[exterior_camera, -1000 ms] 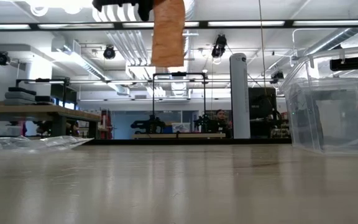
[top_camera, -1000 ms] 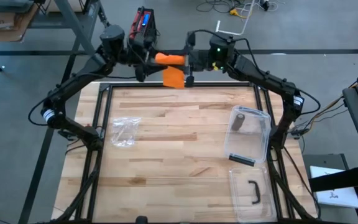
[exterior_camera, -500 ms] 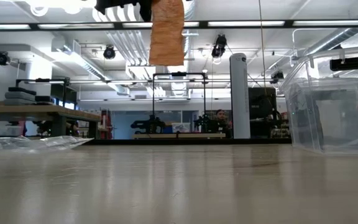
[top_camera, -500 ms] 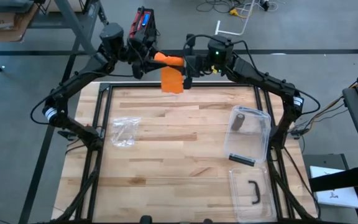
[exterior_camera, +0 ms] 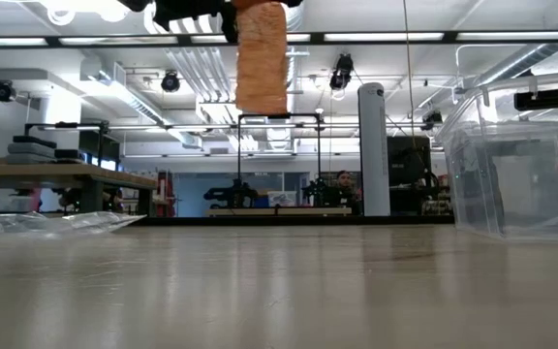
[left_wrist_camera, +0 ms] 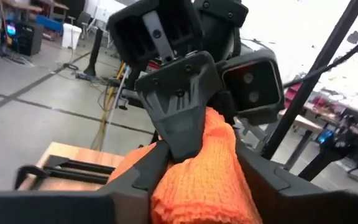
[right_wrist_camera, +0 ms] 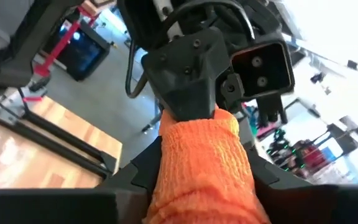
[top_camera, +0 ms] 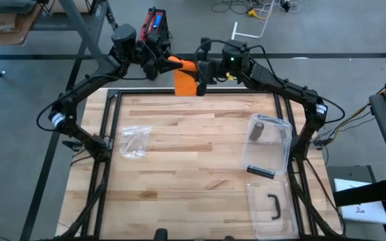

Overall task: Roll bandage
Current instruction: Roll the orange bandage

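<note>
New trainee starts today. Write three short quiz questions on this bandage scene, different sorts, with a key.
1. True or false: the orange bandage lies flat on the table.
2. Which hands grip it? A) left hand only B) right hand only C) both
3. Fill in: the clear bin sits on the table's ____ side in the high view.

Key: 1 false, it hangs above the far edge; 2 C; 3 right.

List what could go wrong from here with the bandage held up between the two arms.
1. The orange bandage hangs in the air between the left pincer and the right pincer, past the far edge of the table; a slip could drop it off the table.
2. A loose tail dangles below, so the roll may unwind.
3. The pincers sit nearly nose to nose and could bump.
</note>
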You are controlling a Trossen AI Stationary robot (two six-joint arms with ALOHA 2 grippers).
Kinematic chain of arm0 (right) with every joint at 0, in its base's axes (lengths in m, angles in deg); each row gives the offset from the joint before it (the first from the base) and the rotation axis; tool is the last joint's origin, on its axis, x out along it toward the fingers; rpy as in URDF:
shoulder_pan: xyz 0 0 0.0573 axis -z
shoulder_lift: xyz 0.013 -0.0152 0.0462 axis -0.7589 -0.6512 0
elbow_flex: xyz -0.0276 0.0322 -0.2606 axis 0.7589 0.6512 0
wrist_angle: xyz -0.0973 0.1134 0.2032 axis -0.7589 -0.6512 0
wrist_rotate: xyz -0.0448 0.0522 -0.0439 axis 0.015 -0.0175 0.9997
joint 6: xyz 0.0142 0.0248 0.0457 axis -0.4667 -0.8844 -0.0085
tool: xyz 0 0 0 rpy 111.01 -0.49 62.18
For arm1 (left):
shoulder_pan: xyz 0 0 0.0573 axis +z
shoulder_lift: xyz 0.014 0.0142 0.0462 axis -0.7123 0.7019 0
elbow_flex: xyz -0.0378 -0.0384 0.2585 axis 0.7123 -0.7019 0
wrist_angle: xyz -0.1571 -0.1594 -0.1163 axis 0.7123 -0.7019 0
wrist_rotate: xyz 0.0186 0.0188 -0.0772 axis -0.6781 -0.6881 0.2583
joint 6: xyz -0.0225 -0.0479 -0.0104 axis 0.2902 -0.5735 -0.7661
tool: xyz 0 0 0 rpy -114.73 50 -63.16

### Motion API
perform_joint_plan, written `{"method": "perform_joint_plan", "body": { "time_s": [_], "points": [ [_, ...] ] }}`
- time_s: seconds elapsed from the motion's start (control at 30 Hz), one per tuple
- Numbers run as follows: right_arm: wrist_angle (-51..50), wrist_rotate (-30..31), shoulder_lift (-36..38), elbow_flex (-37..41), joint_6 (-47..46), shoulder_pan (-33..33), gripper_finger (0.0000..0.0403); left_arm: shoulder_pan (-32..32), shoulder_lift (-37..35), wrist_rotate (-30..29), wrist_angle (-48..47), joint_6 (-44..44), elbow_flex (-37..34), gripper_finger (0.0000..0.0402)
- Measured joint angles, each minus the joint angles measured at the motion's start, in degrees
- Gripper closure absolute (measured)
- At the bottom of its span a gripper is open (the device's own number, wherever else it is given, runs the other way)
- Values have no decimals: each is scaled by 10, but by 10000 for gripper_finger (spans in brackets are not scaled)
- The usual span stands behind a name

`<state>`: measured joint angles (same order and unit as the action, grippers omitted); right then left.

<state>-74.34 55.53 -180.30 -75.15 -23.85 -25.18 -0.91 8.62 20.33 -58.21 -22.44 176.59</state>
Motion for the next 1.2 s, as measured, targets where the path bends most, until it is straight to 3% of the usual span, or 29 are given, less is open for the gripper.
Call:
{"method": "perform_joint_plan", "body": {
  "time_s": [0.2, 0.43, 0.63, 0.83, 0.97, 1.2],
  "points": [
    [-18, -4, 7, -11, -168, -2, 214, 4, -8, -31, -2, 127, 0, 282],
    [-54, -116, 16, -33, -405, 49, 122, -4, -12, -86, -10, 281, 0, 286],
    [-71, -157, 16, -32, -546, 98, 76, -33, -18, -193, -8, 393, -15, 286],
    [-75, -243, 15, -31, -589, 111, 71, -81, -18, -280, 16, 497, -38, 286],
    [-87, -260, 13, -30, -584, 110, 78, -105, -18, -336, 49, 533, -60, 286],
    [-98, -261, 12, -29, -544, 110, 98, -116, -23, -348, 55, 544, -61, 286]
  ]
}}
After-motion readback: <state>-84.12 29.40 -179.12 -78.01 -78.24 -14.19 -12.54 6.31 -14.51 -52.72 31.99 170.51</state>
